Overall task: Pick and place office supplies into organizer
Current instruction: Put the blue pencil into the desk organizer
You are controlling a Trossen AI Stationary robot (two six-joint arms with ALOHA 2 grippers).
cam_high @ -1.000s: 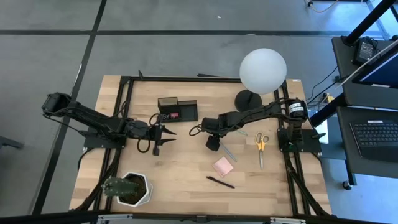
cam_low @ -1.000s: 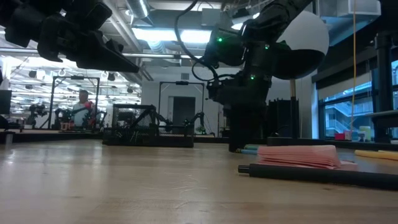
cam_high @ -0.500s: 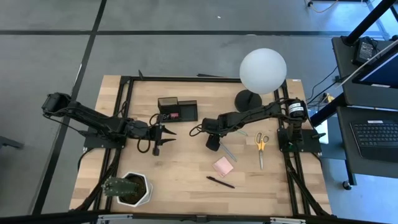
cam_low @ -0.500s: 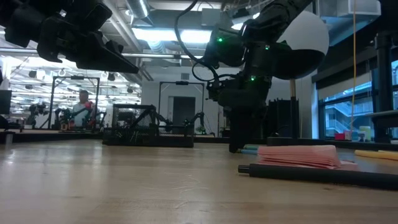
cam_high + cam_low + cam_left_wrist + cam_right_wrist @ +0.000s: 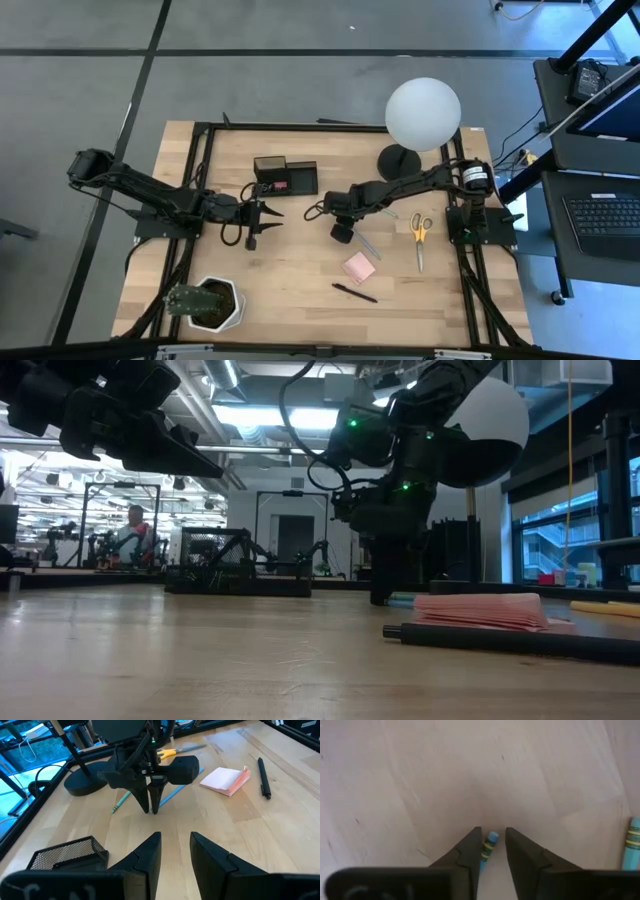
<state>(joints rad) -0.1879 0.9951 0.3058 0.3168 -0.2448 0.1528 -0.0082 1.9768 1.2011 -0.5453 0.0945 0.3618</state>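
My right gripper (image 5: 342, 232) points down at the table's middle, closing on a blue pencil (image 5: 176, 791) that lies on the wood. A second pencil (image 5: 631, 849) lies beside it. The pink sticky-note pad (image 5: 359, 267) and a black pen (image 5: 355, 292) lie nearer the front edge. The yellow-handled scissors (image 5: 420, 235) lie to the right. The black organizer (image 5: 285, 176) stands at the far middle. My left gripper (image 5: 262, 222) hovers open in front of the organizer, above the table. My right gripper is closing on the blue pencil near its end (image 5: 491, 840) with its two fingers. The fingers (image 5: 151, 802) come from above, pointing down, and lie across the pencil. The pencil rests flat on the table, its end band showing just past the fingertips.
A lamp with a white globe (image 5: 423, 113) and a black round base (image 5: 399, 158) stands at the far right. A white plant pot (image 5: 210, 303) sits at the near left corner. Bare wood lies between the two grippers.
My right gripper is closing its fingers around the pencil while staying in place over it. The pencil lies where it did.
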